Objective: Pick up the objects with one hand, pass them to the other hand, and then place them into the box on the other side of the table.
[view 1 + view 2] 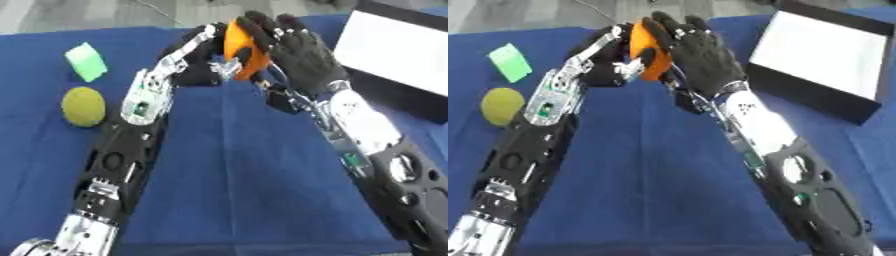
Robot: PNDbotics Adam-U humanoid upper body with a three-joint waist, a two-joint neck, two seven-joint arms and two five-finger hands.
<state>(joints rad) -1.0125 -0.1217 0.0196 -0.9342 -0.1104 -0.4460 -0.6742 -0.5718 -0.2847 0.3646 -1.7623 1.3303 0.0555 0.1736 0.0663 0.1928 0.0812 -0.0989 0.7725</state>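
Both hands are meeting above the blue counter (pixel 236 165): the left hand (pixel 199 62) and the right hand (pixel 297 52) are curling around an orange object (pixel 241 50) held between them. A green block (pixel 87 61) and a yellow-green ball (pixel 83 106) are lying at the left, the box (pixel 824 55) at the right.

Work surface: table covered with a dark blue cloth (pixel 658 165), faintly creased. Lying on it at the robot's left were a light green block with flat faces (pixel 87 61) and, just nearer the robot, an olive-yellow fuzzy ball (pixel 83 106) (the two apart, not touching). At the far right sat a shallow black box with a white inside (pixel 820 55), set askew.
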